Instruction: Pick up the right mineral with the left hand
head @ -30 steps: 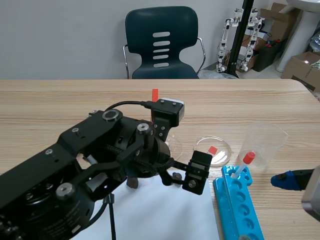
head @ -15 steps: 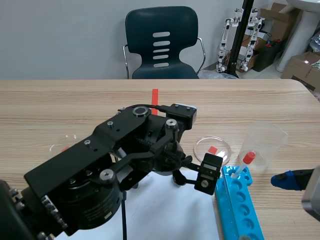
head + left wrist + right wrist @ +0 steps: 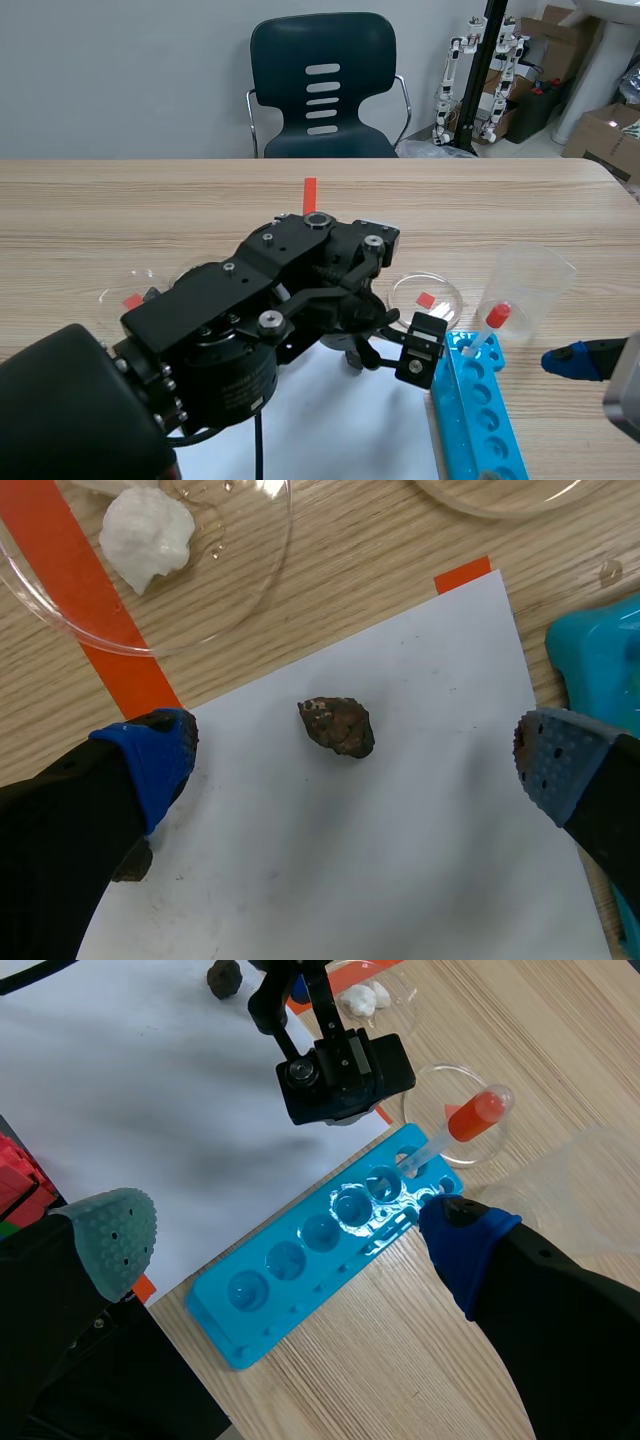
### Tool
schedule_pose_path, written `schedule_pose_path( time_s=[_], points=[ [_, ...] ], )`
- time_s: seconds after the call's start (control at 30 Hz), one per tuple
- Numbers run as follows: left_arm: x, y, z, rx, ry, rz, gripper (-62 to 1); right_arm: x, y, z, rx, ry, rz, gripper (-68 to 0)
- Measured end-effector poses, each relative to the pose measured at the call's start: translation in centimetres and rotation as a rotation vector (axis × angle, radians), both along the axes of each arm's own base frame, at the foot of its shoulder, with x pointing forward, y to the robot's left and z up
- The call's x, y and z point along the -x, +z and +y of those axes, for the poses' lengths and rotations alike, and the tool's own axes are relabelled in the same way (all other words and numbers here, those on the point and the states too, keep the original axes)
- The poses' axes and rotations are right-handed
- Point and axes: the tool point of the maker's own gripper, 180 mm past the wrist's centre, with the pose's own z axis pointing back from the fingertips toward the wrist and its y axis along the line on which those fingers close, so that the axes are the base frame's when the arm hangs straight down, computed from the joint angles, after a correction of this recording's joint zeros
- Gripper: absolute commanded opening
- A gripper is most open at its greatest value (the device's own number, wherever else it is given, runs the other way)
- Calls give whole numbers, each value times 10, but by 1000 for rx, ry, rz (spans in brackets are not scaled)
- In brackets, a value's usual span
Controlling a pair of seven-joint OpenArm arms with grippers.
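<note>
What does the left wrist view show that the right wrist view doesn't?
Only the left wrist view: the brown mineral lying untouched on the paper, between that arm's open jaws. Only the right wrist view: the red-bulbed dropper standing in the rack, a clear cup beside it, and the left arm seen from outside. Both: the white paper, the blue rack and a clear dish holding white lumps.

The small brown mineral lump [image 3: 337, 726] looked rough and dull, with a few glints. The white paper sheet [image 3: 400, 860] under it was matt and slightly smudged. The light wooden table [image 3: 150, 200] showed smooth grain; the bright blue plastic tube rack [image 3: 310, 1280] shone glossy.
</note>
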Motion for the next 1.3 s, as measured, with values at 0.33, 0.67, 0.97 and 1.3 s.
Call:
schedule_pose_path(
  time_s=[0.33, 0.67, 0.97, 1.3],
  points=[
    [-3, -16, 16, -74, 8, 24, 14, 0, 0, 0, 0, 0, 0, -128],
    [-6, -21, 21, -89, 13, 26, 14, 0, 0, 0, 0, 0, 0, -128],
    [-4, -21, 16, -64, 3, 32, 14, 0, 0, 0, 0, 0, 0, -128],
    [1, -21, 4, -56, -42, 14, 14, 0, 0, 0, 0, 0, 0, -128]
  ],
)
